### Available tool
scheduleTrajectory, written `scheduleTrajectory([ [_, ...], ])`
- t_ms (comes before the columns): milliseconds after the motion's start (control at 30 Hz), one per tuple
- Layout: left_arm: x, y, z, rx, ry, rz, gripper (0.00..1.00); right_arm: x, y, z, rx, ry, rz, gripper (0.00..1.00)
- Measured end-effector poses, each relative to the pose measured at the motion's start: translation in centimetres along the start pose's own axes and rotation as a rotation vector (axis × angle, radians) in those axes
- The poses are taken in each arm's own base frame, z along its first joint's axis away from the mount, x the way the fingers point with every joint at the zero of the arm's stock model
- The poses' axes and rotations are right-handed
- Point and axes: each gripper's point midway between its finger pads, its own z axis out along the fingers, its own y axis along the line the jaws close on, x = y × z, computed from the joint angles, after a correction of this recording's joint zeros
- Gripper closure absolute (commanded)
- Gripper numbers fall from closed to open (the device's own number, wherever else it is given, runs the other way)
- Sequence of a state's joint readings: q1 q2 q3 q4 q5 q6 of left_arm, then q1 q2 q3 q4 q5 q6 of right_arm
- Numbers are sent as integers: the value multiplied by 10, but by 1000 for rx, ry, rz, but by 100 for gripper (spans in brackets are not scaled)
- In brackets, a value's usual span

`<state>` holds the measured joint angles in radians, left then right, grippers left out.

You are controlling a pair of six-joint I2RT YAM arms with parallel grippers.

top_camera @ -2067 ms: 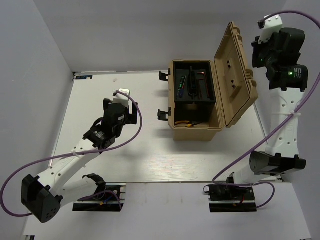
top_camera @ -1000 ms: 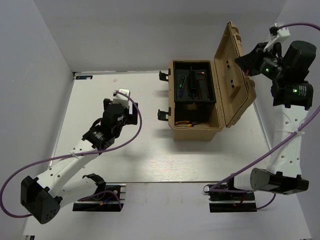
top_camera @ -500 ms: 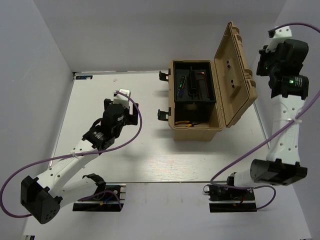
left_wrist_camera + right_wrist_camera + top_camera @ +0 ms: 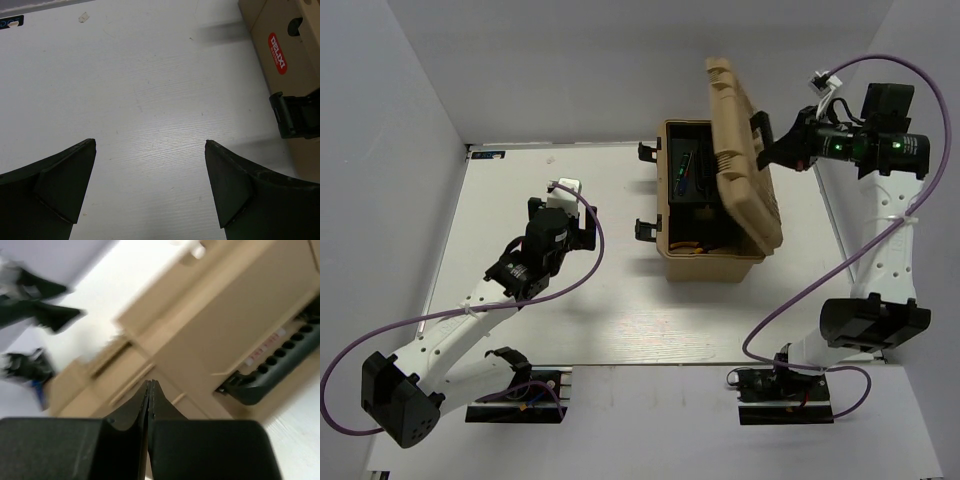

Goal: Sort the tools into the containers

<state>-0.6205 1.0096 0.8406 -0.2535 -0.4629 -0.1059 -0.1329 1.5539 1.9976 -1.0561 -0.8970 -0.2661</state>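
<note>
A tan toolbox point(image 4: 712, 268) sits on the white counter point(image 4: 570, 320), right of the middle and towards the far side. Its lid point(image 4: 740, 150) stands tilted over the opening, partly covering the inside. The tools lie inside the box. A green-handled screwdriver point(image 4: 677, 170) rests in a black tray point(image 4: 692, 190) at the far end. Yellow-handled pliers point(image 4: 688, 247) lie lower down at the near end, beneath the tray's level. The rest of the tray's contents are too dark or hidden by the lid to make out. The right pincer point(image 4: 767, 158) reaches in from the right with its jaws pressed together and holding nothing. Its tip is at the outer face of the lid point(image 4: 215, 340), and the blurred right wrist view shows the joined tips point(image 4: 150, 390) just in front of that tan surface. The left pincer point(image 4: 560, 215) hovers over bare counter to the left of the toolbox, jaws spread wide apart and empty. In its wrist view, beyond the two dark fingers point(image 4: 65, 175), the box's left wall point(image 4: 295, 70) shows at the right edge with a red sticker point(image 4: 277, 52) and a black latch point(image 4: 297, 112).
</note>
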Motion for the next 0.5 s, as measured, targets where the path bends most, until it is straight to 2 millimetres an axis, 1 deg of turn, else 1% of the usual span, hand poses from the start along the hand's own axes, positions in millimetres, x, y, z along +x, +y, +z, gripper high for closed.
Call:
scheduleTrajectory([
  [67, 0, 0, 0, 0, 0, 0, 0, -6, 26, 4, -141, -50, 34, 100],
  [133, 0, 0, 0, 0, 0, 0, 0, -2, 40, 5, -211, -77, 86, 100],
  [267, 0, 0, 0, 0, -1, -1, 0, 3, 48, 2, -207, -116, 102, 100],
  [333, -1, 0, -1, 0, -4, -2, 0, -3, 47, -2, -155, -141, 75, 100],
  [367, -2, 0, -1, 1, -5, -3, 0, -6, 46, -4, -122, -153, 60, 97],
  [433, -2, 0, -1, 4, -5, -3, 0, -12, 39, -9, -31, -178, 37, 84],
  [500, -2, -1, -1, 7, -5, -3, 0, -14, 30, -13, 59, -190, 23, 57],
])
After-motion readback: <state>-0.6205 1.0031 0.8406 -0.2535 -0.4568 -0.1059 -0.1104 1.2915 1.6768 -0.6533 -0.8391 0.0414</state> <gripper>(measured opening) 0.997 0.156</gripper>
